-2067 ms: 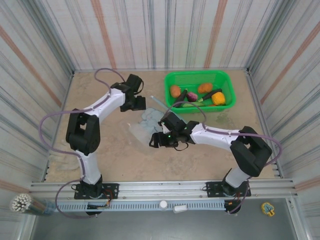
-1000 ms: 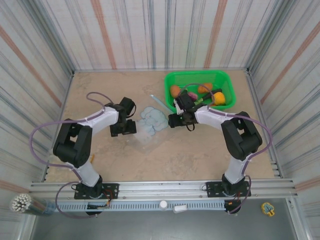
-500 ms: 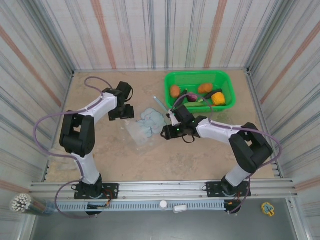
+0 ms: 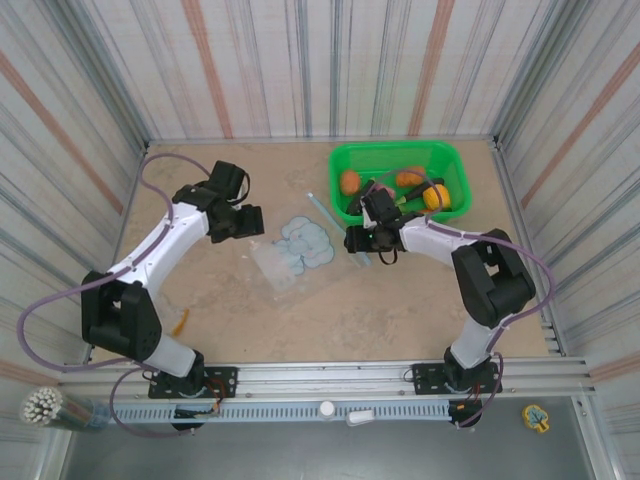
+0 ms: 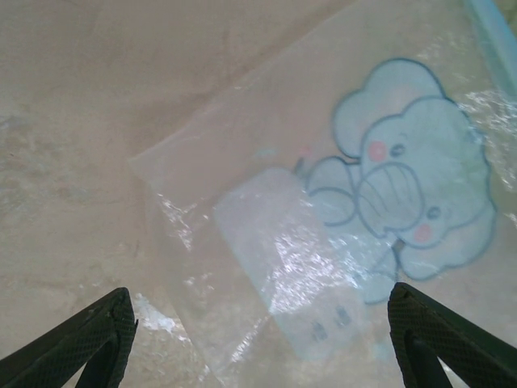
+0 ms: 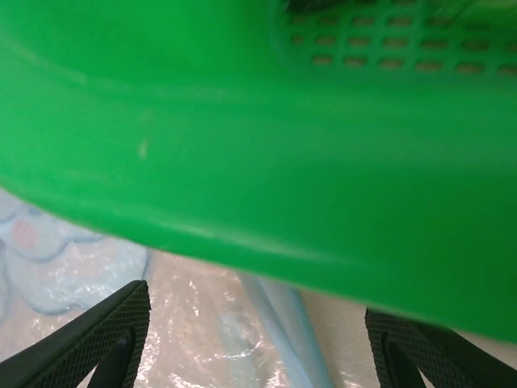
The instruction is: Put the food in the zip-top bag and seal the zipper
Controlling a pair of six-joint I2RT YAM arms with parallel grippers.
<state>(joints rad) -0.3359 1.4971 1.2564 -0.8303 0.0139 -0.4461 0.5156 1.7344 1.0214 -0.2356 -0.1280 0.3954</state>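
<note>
The clear zip-top bag (image 4: pixel 290 255) (image 5: pixel 283 242) lies flat mid-table, its blue elephant print (image 5: pixel 408 182) facing up. Its light-blue zipper (image 4: pixel 318 205) (image 6: pixel 283 323) runs along the edge nearest the basket. My left gripper (image 4: pixel 252 224) (image 5: pixel 258 356) hovers open over the bag's left part, nothing between its fingers (image 5: pixel 89 339). My right gripper (image 4: pixel 357 243) (image 6: pixel 258 356) is open over the bag's zipper edge, close against the basket wall. Food sits in the basket: orange round pieces (image 4: pixel 349 182), a yellow pepper (image 4: pixel 436 197). A whitish thing with an orange edge (image 4: pixel 181 321) lies on the table at front left.
The green mesh basket (image 4: pixel 450 165) (image 6: pixel 258 137) stands at the back right, just beyond the right gripper. Striped walls close in the table on three sides. A metal rail (image 4: pixel 320 375) runs along the near edge.
The right gripper has moved back and right, from the bag's near side to the basket wall. The left arm's elbow has swung outward, uncovering the whitish thing's orange edge; its gripper stays beside the bag.
</note>
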